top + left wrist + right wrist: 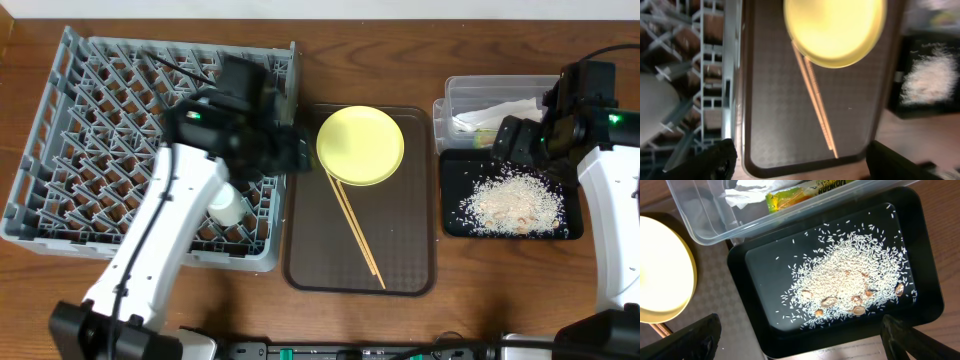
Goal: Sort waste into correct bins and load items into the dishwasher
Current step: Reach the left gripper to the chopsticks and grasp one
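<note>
1. While both arms hang over the table with nothing in their jaws, the grey dish rack [90, 130], the biggest thing here, stands just left of the brown tray [400, 255]. Its right wall runs beside the tray's left rim.
2. The brown tray lies mid-table, its long sides running front to back.
3. The left gripper [805, 162] hovers above the brown tray's left rim, where tray and rack meet. Its jaws stand wide apart and empty.
4. The right gripper [805, 340] hovers to the right of the brown tray, over the black tray. Its jaws are also wide apart and empty.
5. The black tray [452, 180] sits just right of the brown tray.
6. The clear tub [462, 95] sits off the brown tray's far right corner, against the black tray's far edge.
7. The yellow plate [360, 147] rests on the brown tray's far end.
8. The chopsticks [358, 235] lie side by side on the brown tray. They slant from under the plate's edge toward the near right corner.
9. The rice scraps [515, 203] lie heaped in the black tray, with a few brownish bits among them.
10. The white napkin [495, 112] lies crumpled in the tub.
11. The snack wrapper [800, 192], green and yellow, lies in the tub beside the napkin.
12. The small white cup [225, 208] sits in the rack near the brown tray's left rim, partly hidden by the left arm.
</note>
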